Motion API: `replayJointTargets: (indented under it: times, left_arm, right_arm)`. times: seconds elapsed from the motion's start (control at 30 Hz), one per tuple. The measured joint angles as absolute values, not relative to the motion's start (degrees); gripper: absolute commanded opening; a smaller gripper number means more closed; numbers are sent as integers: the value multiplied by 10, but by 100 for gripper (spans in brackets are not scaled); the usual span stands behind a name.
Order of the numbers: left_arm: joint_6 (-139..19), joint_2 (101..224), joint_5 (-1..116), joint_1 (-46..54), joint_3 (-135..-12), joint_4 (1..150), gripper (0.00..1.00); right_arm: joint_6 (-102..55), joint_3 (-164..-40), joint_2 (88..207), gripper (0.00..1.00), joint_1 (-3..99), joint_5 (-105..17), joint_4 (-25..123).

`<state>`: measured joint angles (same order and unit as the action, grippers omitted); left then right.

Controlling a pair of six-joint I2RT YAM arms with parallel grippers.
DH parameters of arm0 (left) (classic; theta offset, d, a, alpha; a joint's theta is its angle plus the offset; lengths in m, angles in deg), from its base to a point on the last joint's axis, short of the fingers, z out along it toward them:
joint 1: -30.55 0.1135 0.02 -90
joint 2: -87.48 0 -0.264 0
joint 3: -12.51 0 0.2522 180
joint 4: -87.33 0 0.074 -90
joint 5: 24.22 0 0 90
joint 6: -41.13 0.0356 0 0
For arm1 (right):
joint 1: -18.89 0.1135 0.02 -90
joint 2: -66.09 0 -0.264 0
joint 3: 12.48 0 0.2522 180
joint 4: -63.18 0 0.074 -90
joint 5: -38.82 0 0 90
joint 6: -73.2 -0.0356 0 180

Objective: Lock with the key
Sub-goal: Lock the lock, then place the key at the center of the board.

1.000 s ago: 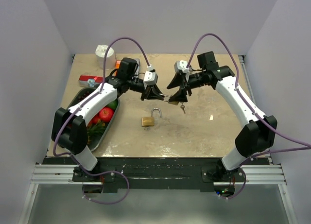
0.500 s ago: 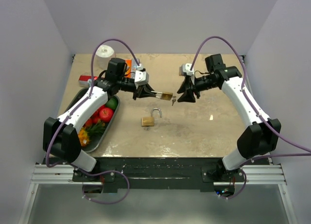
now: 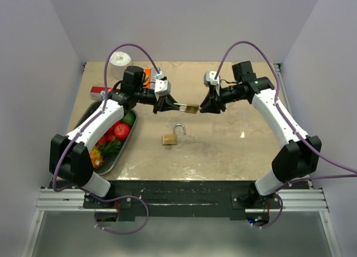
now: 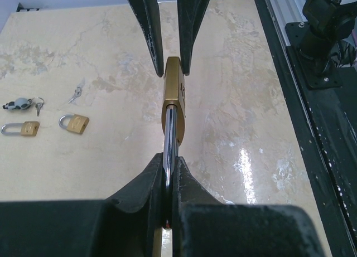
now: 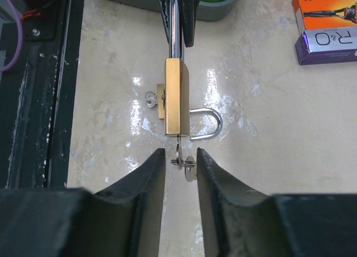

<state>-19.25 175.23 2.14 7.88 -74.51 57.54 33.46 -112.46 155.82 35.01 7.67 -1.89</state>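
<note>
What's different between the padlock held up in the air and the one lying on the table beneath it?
The raised padlock is off the table, pinched by its shackle in the left end effector; the lying padlock rests flat, untouched. The lying padlock's shackle looks swung open; the raised padlock's is gripped edge-on, so I cannot tell. Both are brass with steel shackles.

Cannot trace the shackle of the held padlock [image 4: 174,84] past the tip of the left tool [image 4: 170,166]: clamped inside and hidden. Cannot read the box [image 5: 326,23] in full: cut off by the top and right edges of the right wrist view. Likewise the tray [image 5: 223,9], cut by the top edge. Cannot resolve the key [image 5: 178,150] in the top view: too small, and masked by the right tool [image 3: 204,107].
</note>
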Motion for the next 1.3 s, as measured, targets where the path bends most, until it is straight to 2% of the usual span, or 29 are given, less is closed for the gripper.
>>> replayJointTargets:
  times: [0.07,0.13,0.5,0.77,0.97,1.3]
  left_arm:
    - [-194,1752,21,79,-745,578,0]
    - [-194,1752,22,79,-745,579,0]
    - [-177,1752,39,77,-740,566,0]
    - [-131,1767,51,108,-740,533,0]
    - [-122,1796,61,113,-740,527,0]
    - [-139,1799,78,113,-737,547,0]
  right_arm:
    - [334,-1123,1558,15,352,71,-18]
    - [339,-1123,1561,0,353,68,-19]
    - [352,-1124,1570,0,335,68,-41]
    - [375,-1100,1590,0,202,45,-100]
    - [256,-1054,1648,0,138,-25,-38]
    - [58,-1016,1722,0,133,-120,112]
